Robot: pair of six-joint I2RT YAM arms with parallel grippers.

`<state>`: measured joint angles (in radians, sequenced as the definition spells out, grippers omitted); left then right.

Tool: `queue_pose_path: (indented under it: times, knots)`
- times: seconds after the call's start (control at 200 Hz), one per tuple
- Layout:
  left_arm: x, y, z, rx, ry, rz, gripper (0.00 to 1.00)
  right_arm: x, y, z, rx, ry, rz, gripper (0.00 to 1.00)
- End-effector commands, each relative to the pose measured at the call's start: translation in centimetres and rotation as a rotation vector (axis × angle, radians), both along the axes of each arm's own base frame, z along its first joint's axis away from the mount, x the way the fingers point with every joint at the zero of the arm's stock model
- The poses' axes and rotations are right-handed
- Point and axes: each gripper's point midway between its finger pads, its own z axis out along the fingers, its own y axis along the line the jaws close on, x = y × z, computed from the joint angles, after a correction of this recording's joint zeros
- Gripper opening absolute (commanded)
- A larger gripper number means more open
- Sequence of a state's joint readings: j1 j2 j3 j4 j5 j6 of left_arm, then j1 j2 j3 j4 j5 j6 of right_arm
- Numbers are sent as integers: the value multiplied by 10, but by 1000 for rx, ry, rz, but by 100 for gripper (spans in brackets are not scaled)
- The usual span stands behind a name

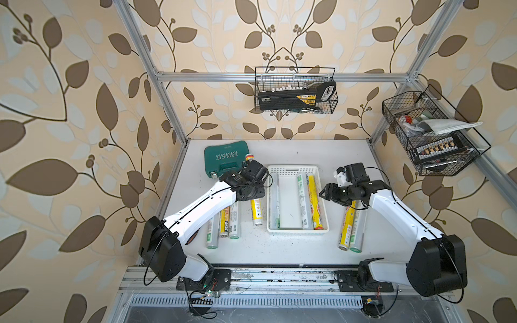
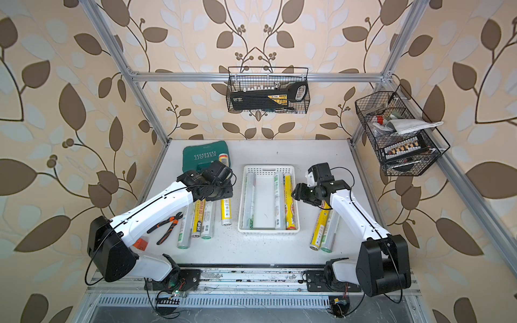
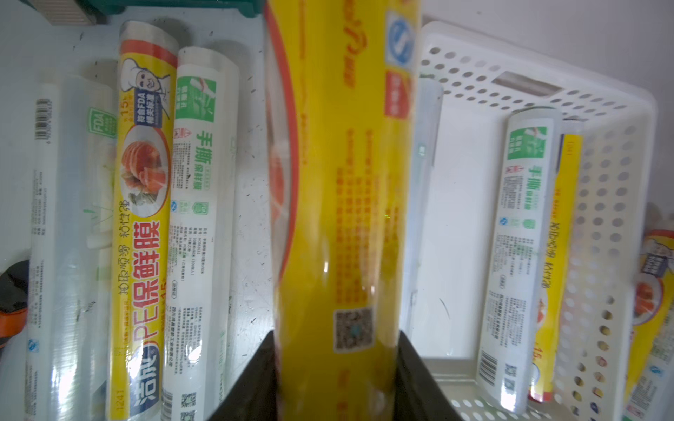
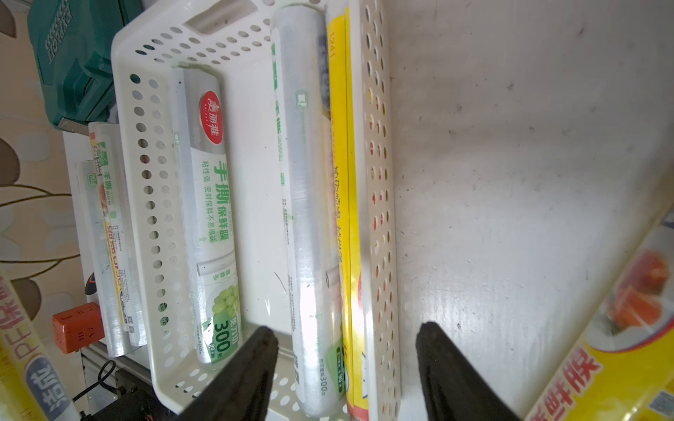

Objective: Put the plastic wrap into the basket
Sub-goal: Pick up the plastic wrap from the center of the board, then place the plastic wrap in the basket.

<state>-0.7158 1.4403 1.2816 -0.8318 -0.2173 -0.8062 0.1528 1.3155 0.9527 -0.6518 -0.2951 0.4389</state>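
Nearest, an aluminium rail (image 1: 265, 275) carries both arm bases at the edge of a white table (image 1: 307, 156) peppered with dark specks. On the table, the white perforated basket (image 1: 298, 231) holds three plastic wrap rolls (image 1: 303, 201), one along its left wall and two against its right. Left of the basket, the left gripper (image 3: 337, 339) is clamped on a yellow roll (image 1: 256, 213); whether that roll is clear of the table is hard to tell. Further left lie three more rolls (image 1: 223, 223), and right of the basket a pair of rolls (image 1: 351, 229). The right gripper (image 4: 345, 327) hangs over the basket's right wall, jaws apart and empty. Beyond the basket are a teal tool case (image 1: 226, 160), two black wire baskets (image 1: 295, 92) hung on the frame, and leaf-patterned wallpaper (image 1: 70, 112).
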Motion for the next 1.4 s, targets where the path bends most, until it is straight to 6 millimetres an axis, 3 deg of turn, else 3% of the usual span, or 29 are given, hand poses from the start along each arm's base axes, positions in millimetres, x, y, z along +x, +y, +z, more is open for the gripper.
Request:
queue_pose_path:
  times: [0.0,0.235,0.395,0.65,0.925,1.395]
  knots:
    - [6,-13,22,1,-42,-37,31,2,-4,12,-10,-31,5,64]
    - [19,-57,41,-57,-73,-101,31,0,-8,12,-8,-31,2,64]
    - [26,-83,39,-91,-75,-115,33,1,-12,13,-11,-40,-6,64]
    - [30,-126,0,-113,-18,-133,32,-2,-20,21,-7,-71,-30,63]
    - [28,-158,-39,-100,57,-170,32,-3,-34,25,-16,-87,-70,63]
    - [22,-181,-73,-97,118,-186,31,-3,-41,21,-4,-73,-97,63]
